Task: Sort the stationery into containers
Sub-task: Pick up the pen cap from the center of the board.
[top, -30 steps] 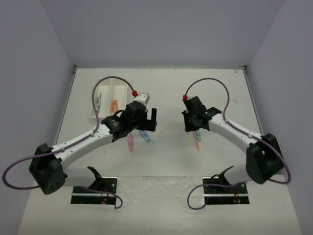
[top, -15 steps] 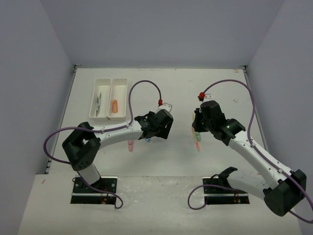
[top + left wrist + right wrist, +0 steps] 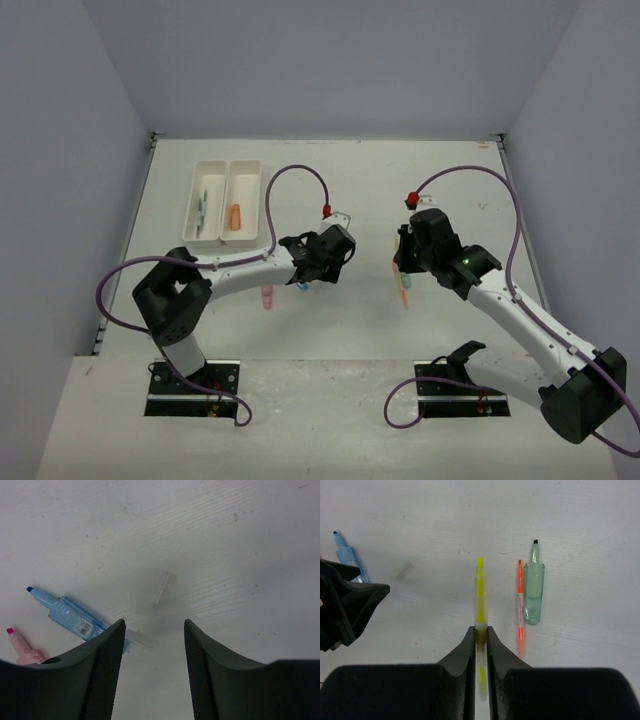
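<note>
Right gripper: jaws pinching yellow highlighter, for lifting. Left gripper: jaws half-spread, blue highlighter at nine o'clock, awaiting grasp.

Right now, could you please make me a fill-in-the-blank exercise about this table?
1. The right claw grips a slim marker coloured ___.
2. Beside the green highlighter lies a thin pen coloured ___.
3. The pink highlighter lies beside a stubby marker coloured ___.
Answers: yellow; orange; blue.
</note>
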Available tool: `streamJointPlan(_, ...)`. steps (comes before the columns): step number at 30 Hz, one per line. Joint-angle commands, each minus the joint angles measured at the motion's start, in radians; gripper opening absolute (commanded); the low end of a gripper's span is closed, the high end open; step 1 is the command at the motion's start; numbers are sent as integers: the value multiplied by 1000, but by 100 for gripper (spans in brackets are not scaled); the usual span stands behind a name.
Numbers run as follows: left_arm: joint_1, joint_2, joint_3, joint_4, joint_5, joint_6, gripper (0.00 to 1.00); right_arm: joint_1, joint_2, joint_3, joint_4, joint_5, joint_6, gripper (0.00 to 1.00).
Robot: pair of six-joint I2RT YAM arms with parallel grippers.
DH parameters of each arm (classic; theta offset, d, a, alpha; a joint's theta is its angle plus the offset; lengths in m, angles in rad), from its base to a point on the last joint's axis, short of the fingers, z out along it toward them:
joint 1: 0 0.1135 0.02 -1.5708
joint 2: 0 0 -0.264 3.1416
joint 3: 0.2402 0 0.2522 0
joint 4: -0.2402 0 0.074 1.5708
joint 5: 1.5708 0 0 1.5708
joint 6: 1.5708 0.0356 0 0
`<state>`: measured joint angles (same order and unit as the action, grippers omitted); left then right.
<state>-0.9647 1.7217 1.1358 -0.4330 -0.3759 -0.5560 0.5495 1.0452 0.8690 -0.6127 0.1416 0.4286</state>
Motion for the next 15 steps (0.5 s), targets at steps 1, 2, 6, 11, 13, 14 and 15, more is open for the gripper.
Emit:
streamJointPlan(1,-6,-39,41,-173,-144,-354,44,-2,-31,-8,19,34,2,0)
streamJointPlan(2,-6,-40,49,-243,-174,-467,39,-2,-31,-7,21,35,1,0)
streamJointPlan(6,-16,13,91,-394,-148,-711,29,-2,-16,2,30,24,-7,0)
streamJointPlan(11,-19,151,268,-607,-138,-934,29,-2,-27,-1,33,12,-21,0)
streamJointPlan(13,-20,186,281,-615,-126,-959,29,-2,-34,-3,38,1,-25,0)
streamJointPlan(14,-20,192,278,-600,-117,-967,29,-2,-37,-4,40,-6,-27,0)
streamJointPlan(15,-19,194,272,-587,-112,-978,29,-2,-38,-5,41,-9,-27,0)
